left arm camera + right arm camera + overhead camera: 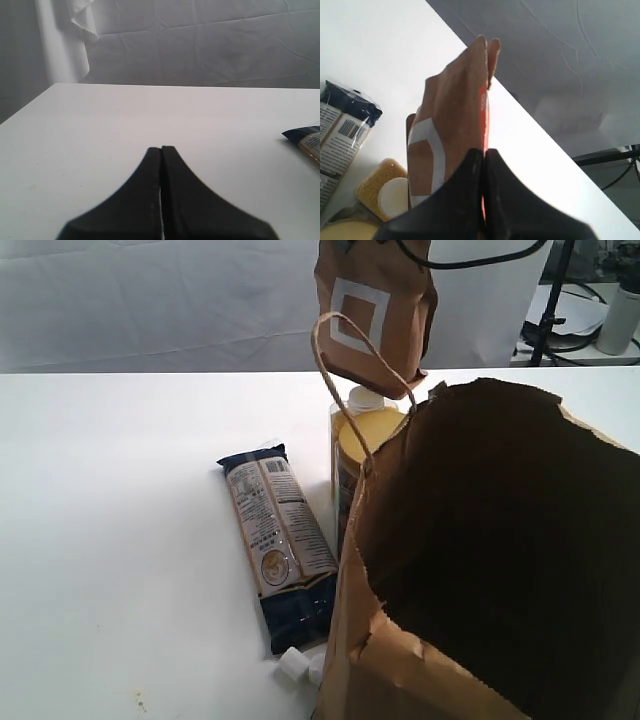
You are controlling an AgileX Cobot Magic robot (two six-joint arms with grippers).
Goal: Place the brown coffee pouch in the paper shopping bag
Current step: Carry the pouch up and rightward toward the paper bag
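Three views of one instant. Exterior view: the brown coffee pouch [375, 310], matte kraft paper with a white square-outline label, hangs clear of the bench [120, 490] near the far corner of the paper shopping bag [400, 680]. Its top is cut off by the frame edge, so what holds it is unseen, and whether it is over the opening cannot be told. The bag, crinkled kraft with a jagged rim and a twisted cord handle [318, 345], stands open with its interior in deep shadow. A glossy dark blue packet [280, 550] lies flat beside it, and a yellow-lidded jar [365, 430] is partly hidden behind the bag's wall. Left wrist view: the left fingers [152, 165], black and tapered, are pressed together on nothing above the bench, and only the packet's end shows. Right wrist view: the right fingers [470, 170] are clamped on the pouch at its orange strip [483, 100], which the exterior view cuts off. The packet and the yellow lid lie at the left.
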